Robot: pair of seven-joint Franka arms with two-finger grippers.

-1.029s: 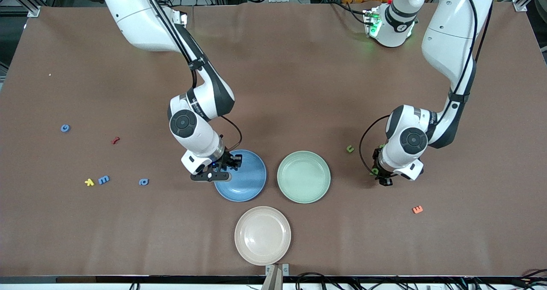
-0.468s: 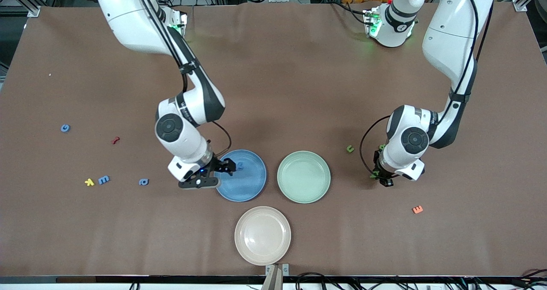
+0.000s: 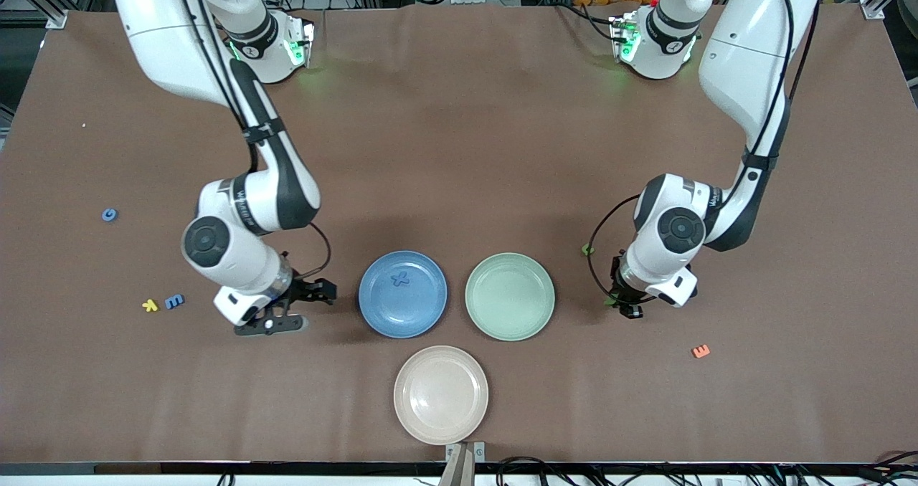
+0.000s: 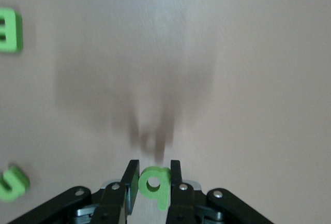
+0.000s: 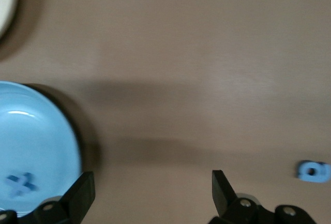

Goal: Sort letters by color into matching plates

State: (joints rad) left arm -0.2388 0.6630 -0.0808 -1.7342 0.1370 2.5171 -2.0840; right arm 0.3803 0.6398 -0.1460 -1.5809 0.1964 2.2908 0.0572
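A blue X-shaped letter [image 3: 400,279] is seen lying flat inside the blue plate [image 3: 424,319], which sits on the brown surface [image 3: 473,149] just beside the mint green plate [image 3: 534,321]; the green plate is toward the left arm's end. A beige plate [image 3: 470,418] is placed nearer to the front camera than both, close to them. The right gripper [image 3: 313,294] is held low over bare surface beside the blue plate, toward the right arm's end, with its jaws spread wide apart and nothing between them; in the right wrist view the plate's rim [image 5: 72,146] and a small blue letter [image 5: 313,171] on the surface are shown. The left gripper [image 3: 622,303] is held over the surface beside the green plate, toward the left arm's end, and its jaws are clamped on a small green letter [image 4: 155,184] shaped like a p, as seen in the left wrist view. Two more green letters [image 4: 10,30] [image 4: 11,183] are seen on the surface in that view, and one green letter [image 3: 587,249] is visible beside the left arm's wrist in the front view. An orange letter [image 3: 701,351] lies nearer to the front camera than the left gripper. Toward the right arm's end, a blue ring-like letter [image 3: 109,215], a yellow letter [image 3: 149,305] and a blue letter [image 3: 174,301] just beside it are found on the surface.
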